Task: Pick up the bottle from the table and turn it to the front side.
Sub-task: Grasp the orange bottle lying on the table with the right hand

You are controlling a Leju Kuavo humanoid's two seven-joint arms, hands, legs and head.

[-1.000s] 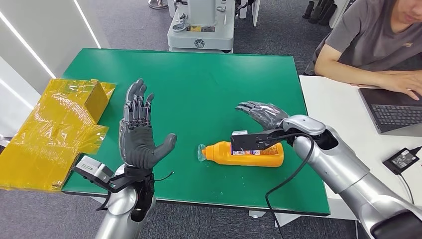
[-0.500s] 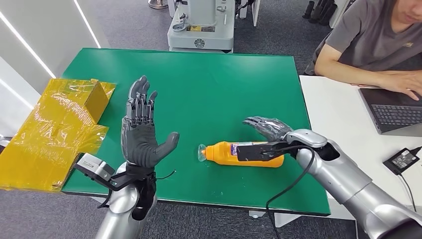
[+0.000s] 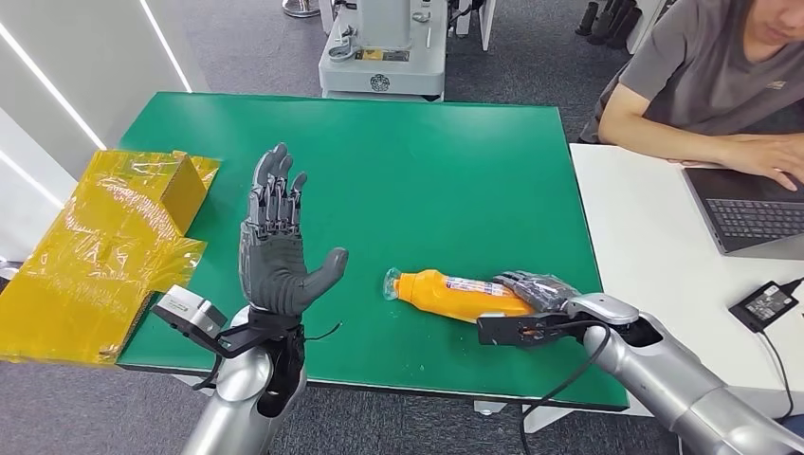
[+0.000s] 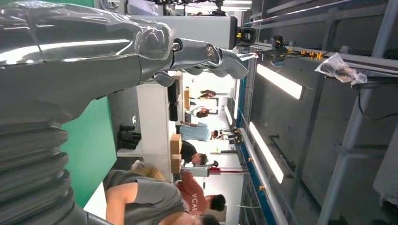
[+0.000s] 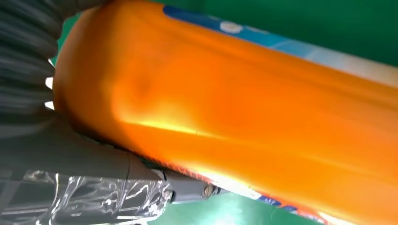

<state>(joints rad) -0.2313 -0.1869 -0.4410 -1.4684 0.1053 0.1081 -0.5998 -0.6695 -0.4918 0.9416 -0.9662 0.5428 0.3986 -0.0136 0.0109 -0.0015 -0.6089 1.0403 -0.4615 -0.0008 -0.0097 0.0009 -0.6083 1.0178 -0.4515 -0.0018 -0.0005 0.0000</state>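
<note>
Bottle (image 3: 455, 294) on table (image 3: 408, 161), near front edge; right hand (image 3: 539, 289) at its base; left hand (image 3: 280, 256) left, apart.

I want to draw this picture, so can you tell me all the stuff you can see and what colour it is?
Orange plastic bottle: one, orange, lying on its side near the table's front edge.
Green table: one, green, centre.
Yellow crinkly wrapped box: one, yellow, at the table's left edge.
White side table: one, white, right.
Laptop: one, dark grey, on it.
Person: one, grey shirt, at the laptop.
Left hand: grey, raised, holds nothing.
Right hand: grey, open against the bottle.
</note>
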